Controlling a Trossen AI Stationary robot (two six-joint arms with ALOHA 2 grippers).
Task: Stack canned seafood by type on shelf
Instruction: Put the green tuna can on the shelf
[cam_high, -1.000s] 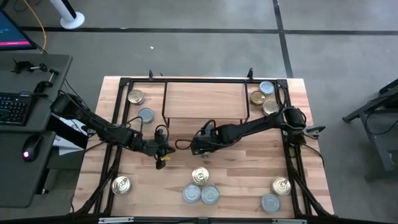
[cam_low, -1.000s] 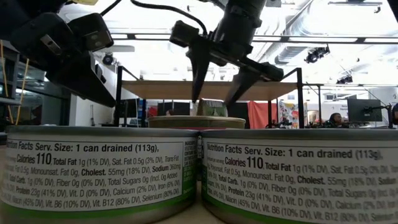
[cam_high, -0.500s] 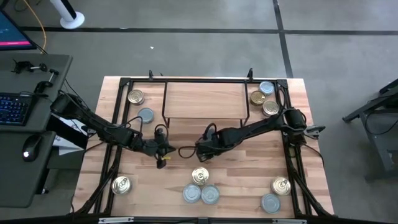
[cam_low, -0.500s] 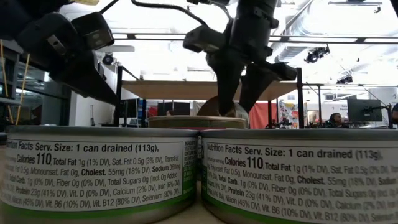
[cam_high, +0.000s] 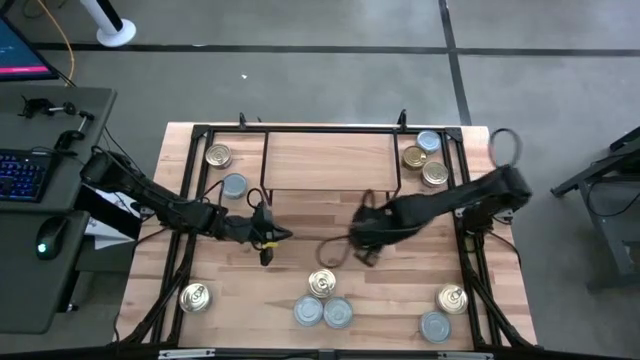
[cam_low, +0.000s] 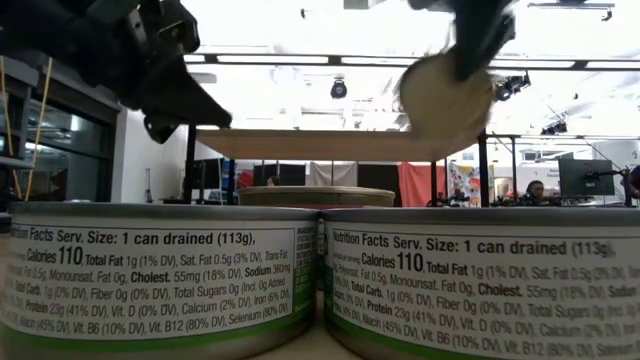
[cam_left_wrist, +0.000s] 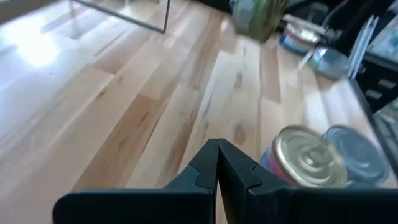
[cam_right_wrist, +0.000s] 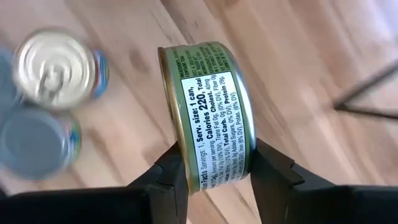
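The right gripper (cam_right_wrist: 214, 165) clamps a green-labelled can (cam_right_wrist: 210, 112) on edge, lifted in front of the shelf (cam_high: 328, 160); the left wrist view shows the left gripper (cam_left_wrist: 217, 163) pinched closed, empty.

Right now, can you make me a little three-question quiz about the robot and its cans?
1. True or false: the right gripper is holding a green-label can.
2. The left gripper fingers are: A) wide open B) closed together C) holding a can
3. What lies on top of the shelf?

Key:
1. True. The can is pinched on its flat ends, up off the table.
2. B.
3. Nothing; the board is bare, and the other cans sit on the table.
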